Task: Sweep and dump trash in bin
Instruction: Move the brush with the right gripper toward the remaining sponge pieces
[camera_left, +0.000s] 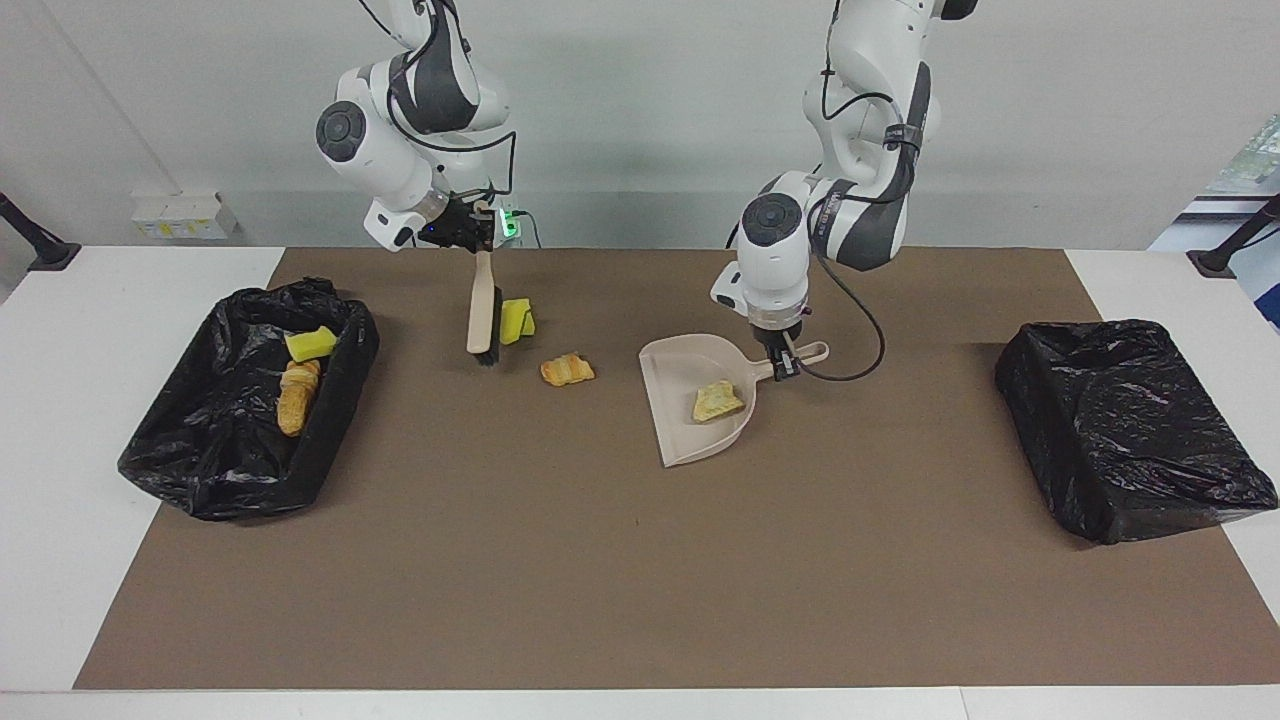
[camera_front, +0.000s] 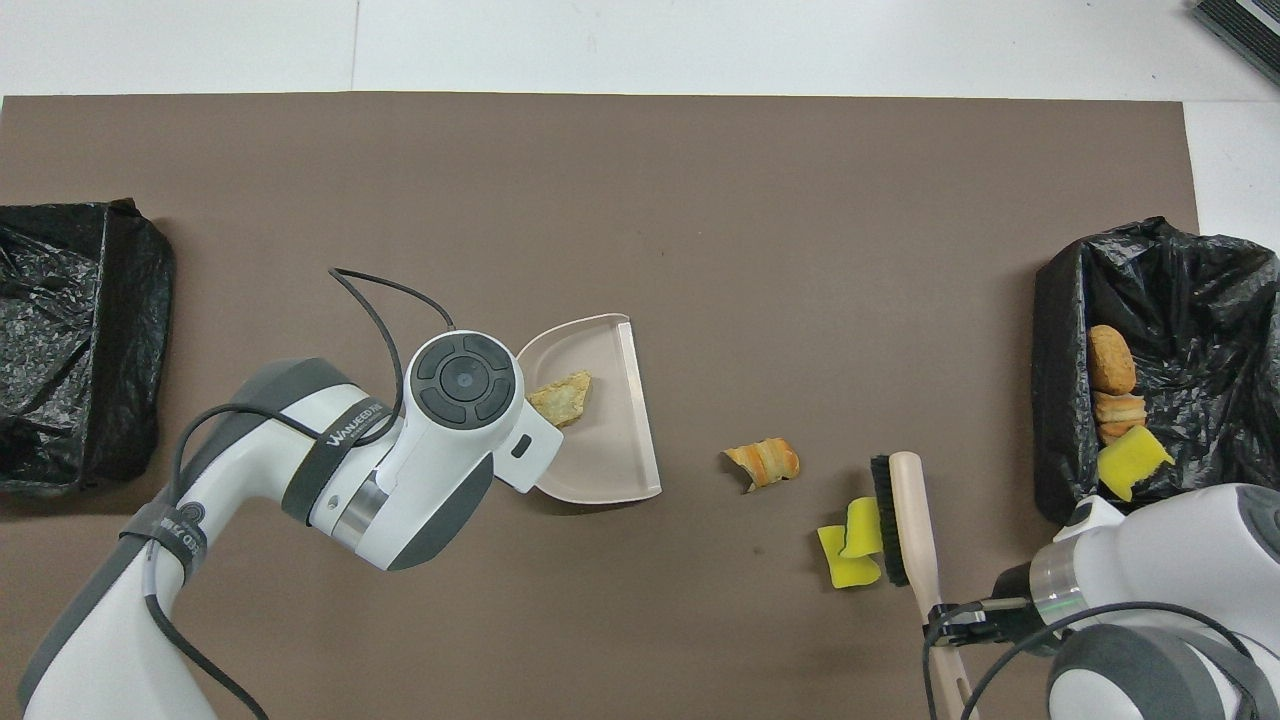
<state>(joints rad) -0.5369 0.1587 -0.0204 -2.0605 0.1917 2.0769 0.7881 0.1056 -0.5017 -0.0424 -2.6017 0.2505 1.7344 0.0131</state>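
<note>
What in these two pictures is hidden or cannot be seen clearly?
- Left gripper: hidden by its own arm in the overhead view.
- Dustpan handle: hidden in the overhead view by the left arm.
- Brush handle end: cut off by the bottom edge in the overhead view.
- Whether the two yellow pieces touch the bristles: unclear in both views.
- Covered black bin: its inside is hidden by the bag.
</note>
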